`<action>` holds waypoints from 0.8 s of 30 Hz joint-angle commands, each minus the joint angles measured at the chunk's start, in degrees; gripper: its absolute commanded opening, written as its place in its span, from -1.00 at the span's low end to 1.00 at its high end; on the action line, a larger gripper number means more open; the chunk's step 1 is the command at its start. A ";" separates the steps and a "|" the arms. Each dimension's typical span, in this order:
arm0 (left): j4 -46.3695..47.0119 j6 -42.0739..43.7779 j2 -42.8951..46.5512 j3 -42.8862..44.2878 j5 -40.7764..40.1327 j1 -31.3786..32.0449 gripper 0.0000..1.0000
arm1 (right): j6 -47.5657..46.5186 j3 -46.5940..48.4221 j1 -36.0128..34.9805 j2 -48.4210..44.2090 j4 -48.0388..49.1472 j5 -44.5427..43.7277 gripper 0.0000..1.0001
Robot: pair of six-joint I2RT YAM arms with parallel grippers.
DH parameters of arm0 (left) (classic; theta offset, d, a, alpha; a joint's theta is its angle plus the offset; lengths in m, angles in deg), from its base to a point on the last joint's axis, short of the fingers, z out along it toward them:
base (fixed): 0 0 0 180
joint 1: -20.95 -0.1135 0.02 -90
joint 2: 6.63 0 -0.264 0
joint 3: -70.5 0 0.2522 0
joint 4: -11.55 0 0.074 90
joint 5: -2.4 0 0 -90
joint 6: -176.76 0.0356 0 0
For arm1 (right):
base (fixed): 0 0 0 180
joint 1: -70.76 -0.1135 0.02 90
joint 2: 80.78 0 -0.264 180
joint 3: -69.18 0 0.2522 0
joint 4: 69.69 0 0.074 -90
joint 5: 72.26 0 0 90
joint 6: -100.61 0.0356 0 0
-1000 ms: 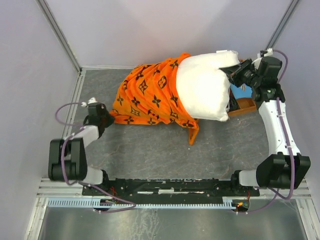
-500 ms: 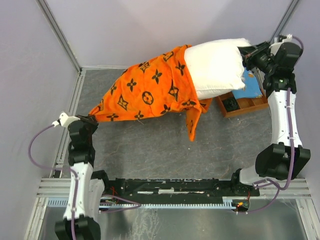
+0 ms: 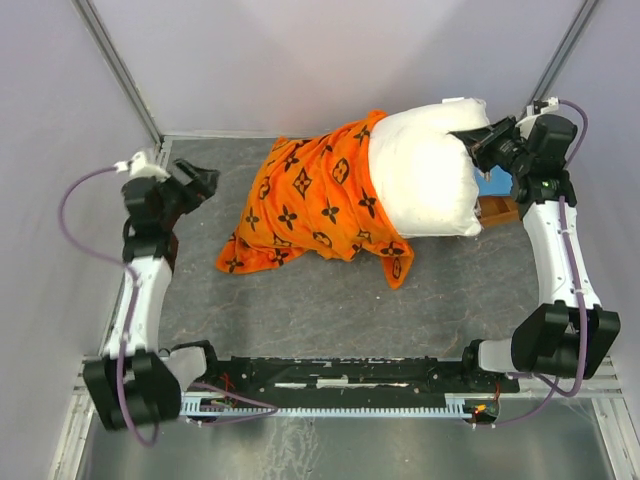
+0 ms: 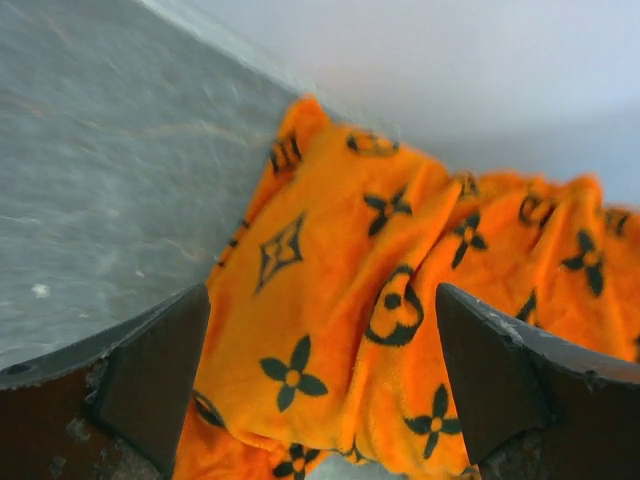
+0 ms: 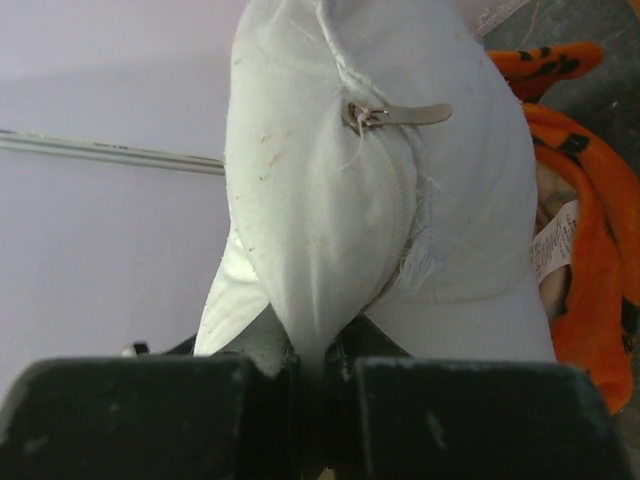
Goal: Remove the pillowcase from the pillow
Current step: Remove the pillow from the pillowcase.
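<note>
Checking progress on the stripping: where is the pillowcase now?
Top view: the pillowcase lies bunched mid-table, covering the left end of the pillow; the open left gripper hovers just left of it, and the right gripper pinches the pillow's right end.

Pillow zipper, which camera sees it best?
The right wrist view. The metal zipper pull sits big and sharp there on the pillow, just above where the right hand pinches the white fabric. The top view shows the pillow, but the zipper is too small to see. The left wrist view shows only the orange pillowcase.
</note>
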 commanded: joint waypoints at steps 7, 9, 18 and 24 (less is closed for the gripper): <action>10.44 5.18 -29.33 8.28 8.41 15.57 0.90 | -5.40 0.00 -3.98 -5.89 4.20 0.05 -0.97; 12.69 4.12 -31.85 8.18 8.15 15.75 0.68 | -5.98 -0.11 -4.01 -6.55 3.48 -0.04 -0.97; 5.44 4.25 -31.93 6.42 -9.42 13.63 -0.94 | -6.65 2.25 -3.96 -8.27 2.19 -1.51 -0.97; -1.51 -3.01 -30.22 -1.25 -26.56 5.29 -0.95 | -4.62 12.84 -2.28 -5.64 2.87 -0.03 -0.97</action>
